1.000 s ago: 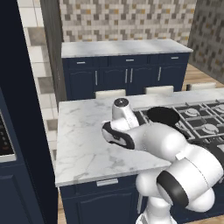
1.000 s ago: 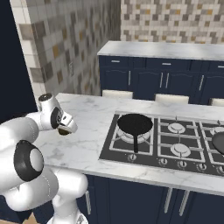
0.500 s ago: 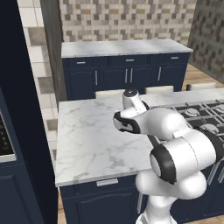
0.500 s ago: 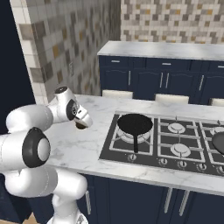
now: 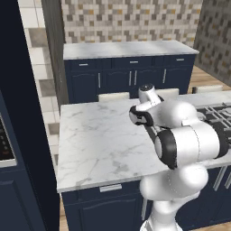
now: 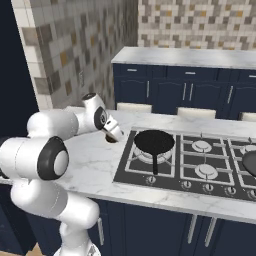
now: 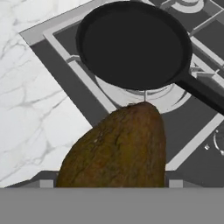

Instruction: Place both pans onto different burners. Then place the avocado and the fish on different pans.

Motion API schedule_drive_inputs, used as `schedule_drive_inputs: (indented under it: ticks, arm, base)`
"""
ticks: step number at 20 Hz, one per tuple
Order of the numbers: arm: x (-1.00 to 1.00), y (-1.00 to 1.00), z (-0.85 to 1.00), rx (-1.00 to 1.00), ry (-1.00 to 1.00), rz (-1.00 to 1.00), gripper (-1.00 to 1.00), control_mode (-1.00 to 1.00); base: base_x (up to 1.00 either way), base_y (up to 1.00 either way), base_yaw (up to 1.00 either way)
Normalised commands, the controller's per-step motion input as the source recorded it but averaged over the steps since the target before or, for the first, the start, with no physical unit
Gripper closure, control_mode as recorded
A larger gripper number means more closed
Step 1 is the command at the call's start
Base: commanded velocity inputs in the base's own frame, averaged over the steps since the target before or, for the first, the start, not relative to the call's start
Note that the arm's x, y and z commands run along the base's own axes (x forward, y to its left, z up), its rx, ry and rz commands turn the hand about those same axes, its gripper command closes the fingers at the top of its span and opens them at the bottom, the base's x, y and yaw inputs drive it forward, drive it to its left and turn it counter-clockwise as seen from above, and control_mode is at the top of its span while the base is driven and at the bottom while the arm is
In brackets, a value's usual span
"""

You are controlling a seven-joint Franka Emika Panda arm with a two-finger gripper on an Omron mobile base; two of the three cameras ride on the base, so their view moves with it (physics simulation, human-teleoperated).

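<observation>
- Jaws of the gripper (image 6: 111, 136) are standing wide and clamping the avocado (image 7: 116, 148) between them; in the hand view the brown fruit is filling the space right in front of the camera, and in the right base view a dark lump is showing at the tip of the hand
- Sitting low over the marble counter (image 6: 95, 160), the gripper is hovering just beside the left edge of the black cooktop (image 6: 130, 167), with the white arm reaching in from the left of the right base view
- Resting on the left burner (image 6: 150, 156), the near pan (image 6: 154, 142) is lying flat, its short handle pointing toward the front edge of the cooktop; in the hand view this same pan (image 7: 133, 43) is lying just beyond the avocado, apart from it
- Two smaller burners (image 6: 205, 171) are showing bare under their grates in the middle of the cooktop
- Lying at the far right edge of the right base view, the second pan (image 6: 249, 163) is sitting on the cooktop, well apart from the first and cut off by the frame
</observation>
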Motion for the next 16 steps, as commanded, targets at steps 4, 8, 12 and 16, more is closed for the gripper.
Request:
schedule_drive_inputs:
  ticks: [4,8,12,16]
  arm:
    - [0.27,-0.6,0.01,0.0,0.0,-0.12,1.0,-1.0]
    - [0.37,-0.65,0.0,0.0,0.0,-0.1,1.0,-1.0]
    - [0.42,-0.67,0.0,0.0,0.0,-0.1,1.0,-1.0]
    - [0.5,-0.52,-0.03,0.02,0.0,-0.08,1.0,-1.0]
  base:
    - [0.0,0.0,0.0]
    - [0.0,0.0,0.0]
    - [0.0,0.0,0.0]
    - [0.0,0.0,0.0]
